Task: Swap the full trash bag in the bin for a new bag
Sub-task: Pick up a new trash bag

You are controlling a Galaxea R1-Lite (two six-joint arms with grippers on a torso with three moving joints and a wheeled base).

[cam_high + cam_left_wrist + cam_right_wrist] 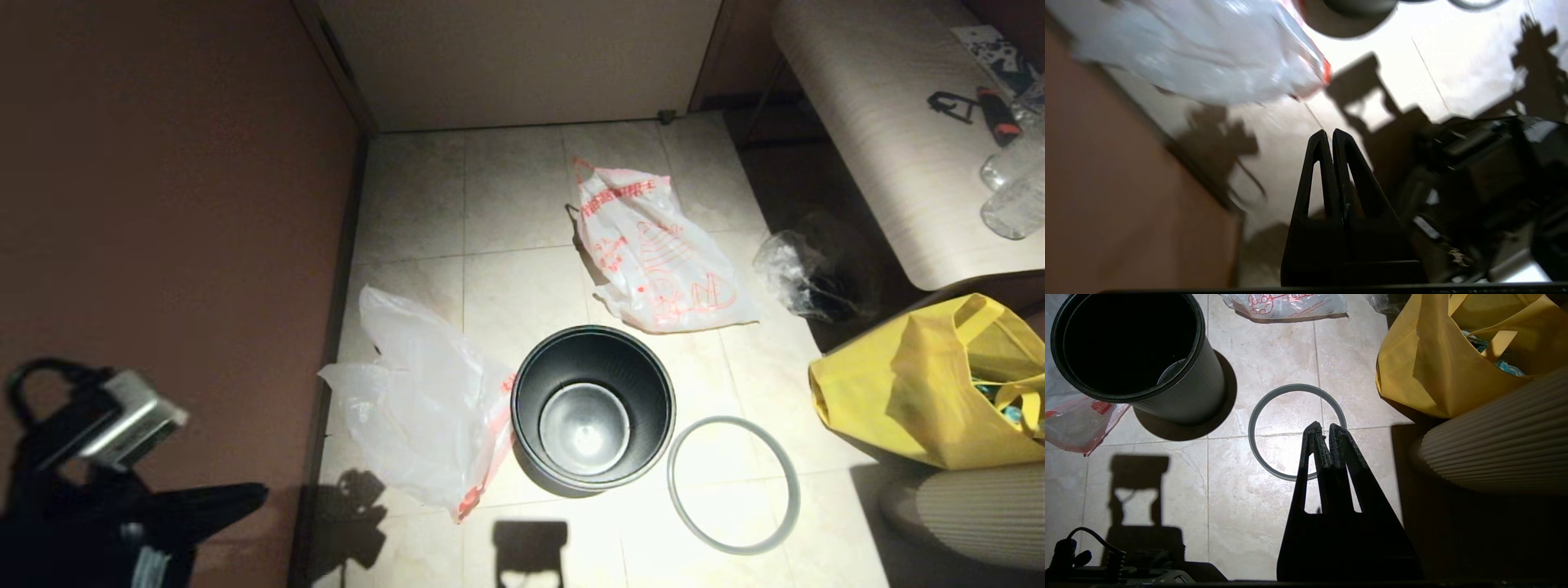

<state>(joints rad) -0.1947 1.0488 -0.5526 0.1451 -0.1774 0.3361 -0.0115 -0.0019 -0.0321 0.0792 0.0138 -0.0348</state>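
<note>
Bin (593,408) stands upright on the tiled floor (506,212), unlined, bare inside down to its base. Its grey hoop (732,484) lies flat on the floor just beside it, on the robot's right, off the bin.

Red-printed white bag (657,257) lies flattened on the floor beyond the bin, apart from it. Cloudy bag (424,412) lies crumpled on the robot's left of the bin, its red edge touching the bin wall.

Left gripper (1329,134) is held well above the floor at the robot's left near the brown wall (163,204), fingers clenched, grasping nothing. Right gripper (1323,428) is above the hoop, fingers pressed together, empty.

Yellow tote (931,384) sits at the right; a small clear wrinkled bag (796,273) lies near the table (882,131).
</note>
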